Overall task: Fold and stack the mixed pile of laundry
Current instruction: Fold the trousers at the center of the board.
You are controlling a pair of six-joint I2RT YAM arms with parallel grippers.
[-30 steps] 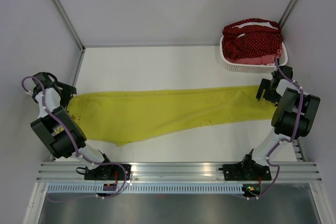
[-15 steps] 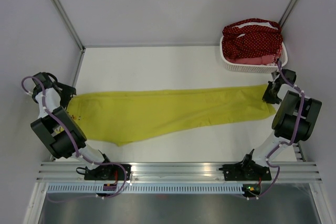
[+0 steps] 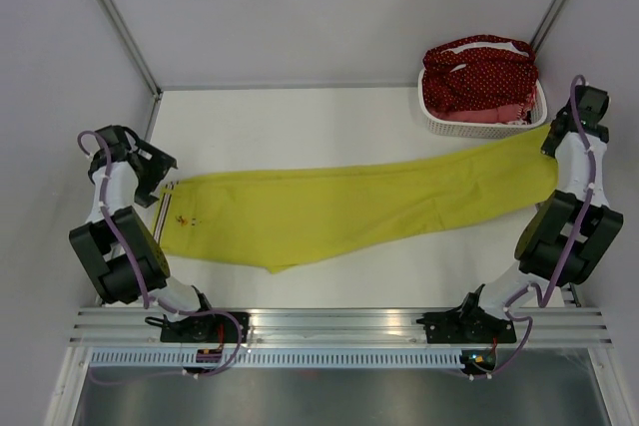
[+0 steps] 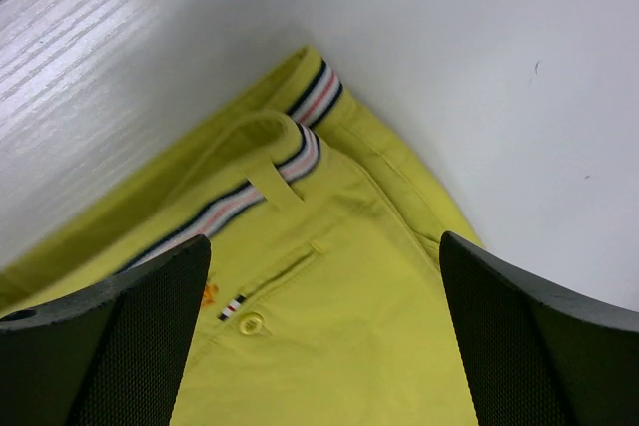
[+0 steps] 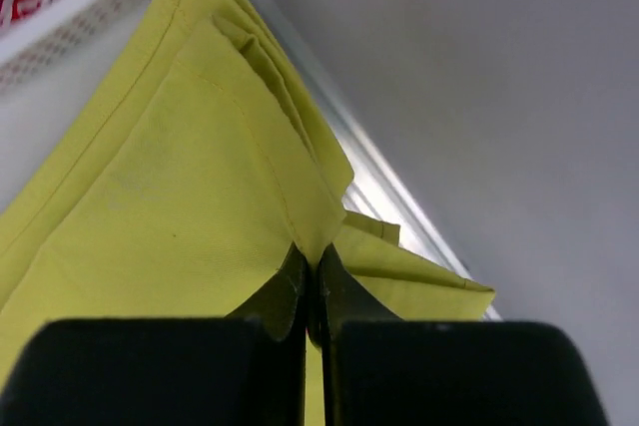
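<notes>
Two arms (image 3: 112,241) spread wide, right pincer (image 5: 312,271) clamping yellow-green garment (image 3: 329,212)

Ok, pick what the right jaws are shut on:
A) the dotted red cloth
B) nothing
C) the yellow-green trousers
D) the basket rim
C: in the right wrist view the right jaws are closed on a fold of the yellow-green trousers, while the basket sits apart at the upper left.
</notes>
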